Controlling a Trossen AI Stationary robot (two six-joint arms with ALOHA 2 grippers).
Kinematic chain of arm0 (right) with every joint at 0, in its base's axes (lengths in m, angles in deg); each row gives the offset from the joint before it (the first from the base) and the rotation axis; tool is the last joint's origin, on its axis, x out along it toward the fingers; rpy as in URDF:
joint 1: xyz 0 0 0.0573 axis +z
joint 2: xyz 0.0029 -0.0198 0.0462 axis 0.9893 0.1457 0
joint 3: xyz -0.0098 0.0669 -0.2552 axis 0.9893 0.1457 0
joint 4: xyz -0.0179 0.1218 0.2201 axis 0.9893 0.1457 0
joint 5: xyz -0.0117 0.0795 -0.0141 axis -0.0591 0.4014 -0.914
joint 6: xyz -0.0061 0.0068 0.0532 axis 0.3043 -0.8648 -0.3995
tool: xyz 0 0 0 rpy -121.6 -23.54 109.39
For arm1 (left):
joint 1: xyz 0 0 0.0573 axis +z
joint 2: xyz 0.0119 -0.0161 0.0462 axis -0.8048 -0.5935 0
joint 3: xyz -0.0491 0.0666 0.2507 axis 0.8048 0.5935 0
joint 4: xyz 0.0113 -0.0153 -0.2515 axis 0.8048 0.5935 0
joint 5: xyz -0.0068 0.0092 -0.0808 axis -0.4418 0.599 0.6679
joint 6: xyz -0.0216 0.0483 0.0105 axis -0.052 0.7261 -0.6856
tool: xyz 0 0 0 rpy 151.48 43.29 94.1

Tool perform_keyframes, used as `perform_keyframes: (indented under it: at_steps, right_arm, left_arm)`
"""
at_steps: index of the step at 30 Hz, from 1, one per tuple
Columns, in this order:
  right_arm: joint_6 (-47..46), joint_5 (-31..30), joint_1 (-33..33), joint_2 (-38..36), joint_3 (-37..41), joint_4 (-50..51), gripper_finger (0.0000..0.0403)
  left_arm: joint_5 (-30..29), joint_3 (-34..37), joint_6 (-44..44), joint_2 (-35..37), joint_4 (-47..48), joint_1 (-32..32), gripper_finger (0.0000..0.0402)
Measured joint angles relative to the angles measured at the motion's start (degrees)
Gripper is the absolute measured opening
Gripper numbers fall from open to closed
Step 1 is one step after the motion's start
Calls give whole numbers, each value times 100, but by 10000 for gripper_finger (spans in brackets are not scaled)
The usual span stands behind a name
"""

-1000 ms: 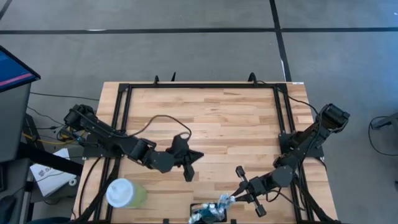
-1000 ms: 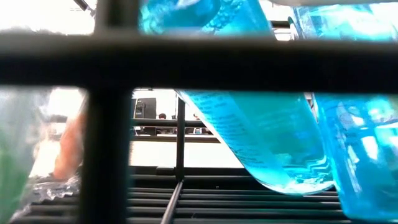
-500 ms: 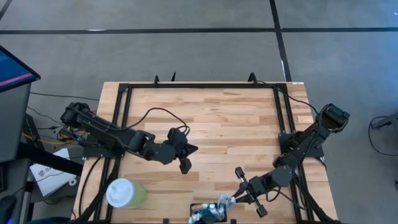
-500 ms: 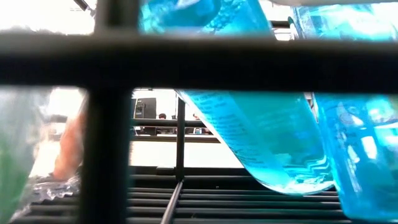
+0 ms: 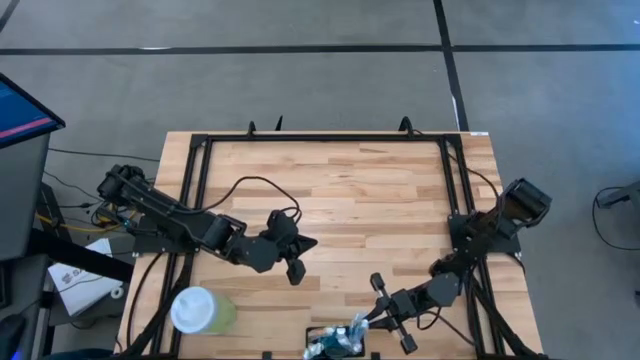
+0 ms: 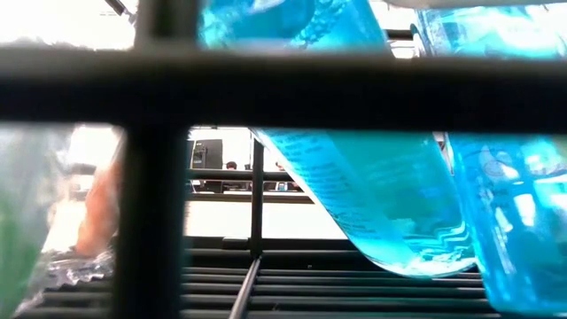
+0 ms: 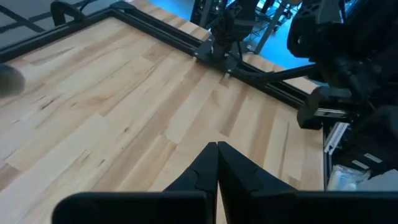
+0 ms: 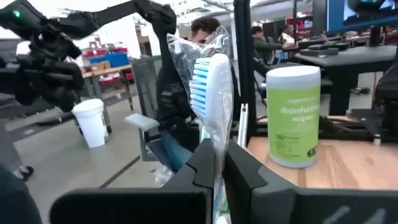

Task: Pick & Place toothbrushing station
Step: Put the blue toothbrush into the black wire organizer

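The toothbrushing station [image 5: 335, 345] stands at the table's near edge, a black holder with teal tubes and wrapped brushes in it. The low view is filled by its teal tubes [image 6: 372, 195], seen close up behind dark bars. My right gripper [image 5: 364, 322] is just right of the station, shut on a white toothbrush with blue bristles [image 8: 208, 81] in a clear wrapper. My left gripper [image 5: 295, 276] hovers shut over the bare wood left of the middle, holding nothing [image 7: 217, 147]. My right gripper pinches the wrapped toothbrush between its two fingers on the handle just below the head [image 8: 216, 146], wrapper and all. The fingers come in level from the table's right side and lie across the brush. The head stands upright above them; the lower end is hidden by the fingers.
A pale green canister with a white lid [image 5: 200, 312] stands at the near left corner and shows beyond the brush [image 8: 292, 115]. A black frame rail [image 5: 325, 138] runs around the table. Bare wood [image 5: 370, 200] lies across the middle and far side. People sit in the room beyond.
My right gripper has sunk and moved a little toward the near edge and the station, still shut on the toothbrush. My left gripper has drifted slightly toward the table's left edge, staying shut.
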Motion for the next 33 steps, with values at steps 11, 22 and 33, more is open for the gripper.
perform_keyframes:
  at_steps: [11,22,33]
  right_arm:
    - [91,-247,2,-321,-9,889,6]
    - [-37,-322,66,-265,-10,1163,6]
    - [-214,-306,57,102,-3,1131,6]
  left_arm:
    - [-37,0,-118,-6,-37,-153,0]
    - [-128,0,-117,-7,-35,-154,0]
    - [-128,0,-117,-7,-62,-152,0]
